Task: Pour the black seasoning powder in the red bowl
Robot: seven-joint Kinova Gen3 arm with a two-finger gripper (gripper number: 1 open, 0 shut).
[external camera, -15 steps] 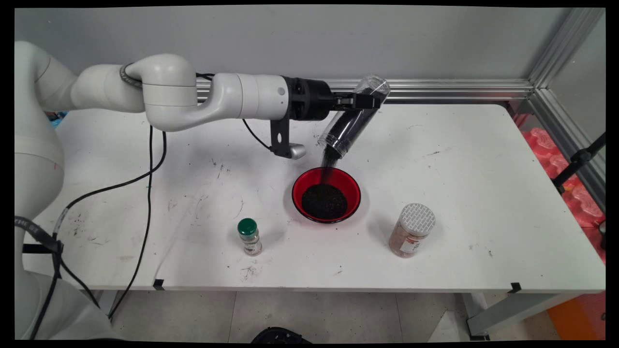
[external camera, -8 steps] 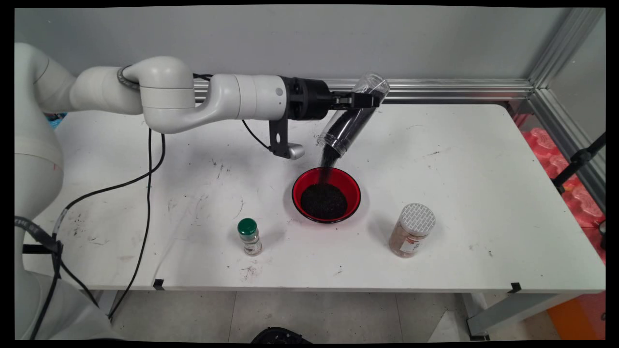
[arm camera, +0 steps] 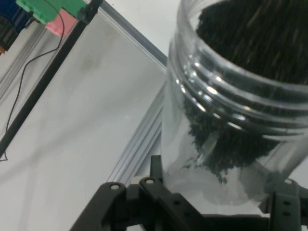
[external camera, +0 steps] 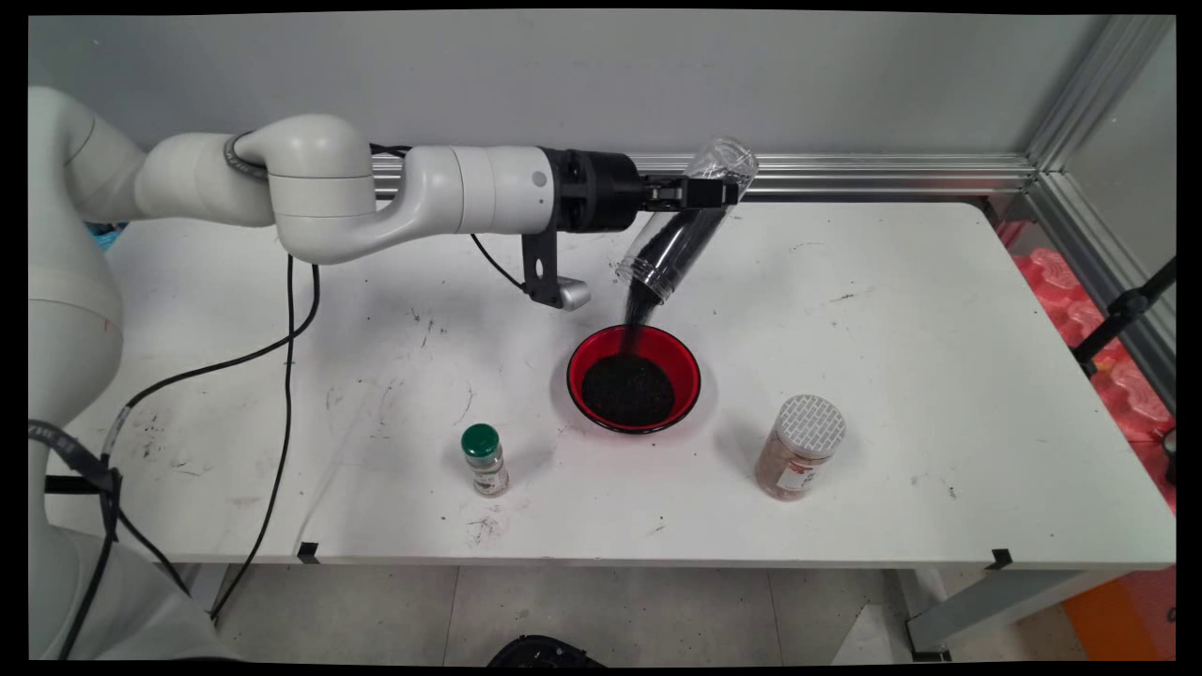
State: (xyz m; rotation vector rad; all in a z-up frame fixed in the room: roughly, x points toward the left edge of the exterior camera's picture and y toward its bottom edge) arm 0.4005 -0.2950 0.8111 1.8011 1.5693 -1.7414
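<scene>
My gripper (external camera: pixel 706 192) is shut on a clear plastic jar (external camera: pixel 684 225) of black grains, held tilted with its open mouth down and to the left. A thin stream of grains falls from the mouth into a red bowl (external camera: pixel 685 354) below, which holds a dark heap. In the hand view the jar (arm camera: pixel 231 110) fills the right side between my fingers (arm camera: pixel 156 180), its threaded neck and the sliding grains plain to see.
A small green-capped shaker (external camera: pixel 485 459) stands left of the bowl near the front. A larger jar with a white lid (external camera: pixel 800 447) and reddish contents stands to the bowl's right. An aluminium rail (external camera: pixel 892 174) runs along the table's back edge. Black cables (external camera: pixel 286 366) hang at left.
The jar has tipped slightly further and holds fewer grains; the heap in the bowl has grown. The gripper has stayed in about the same place.
</scene>
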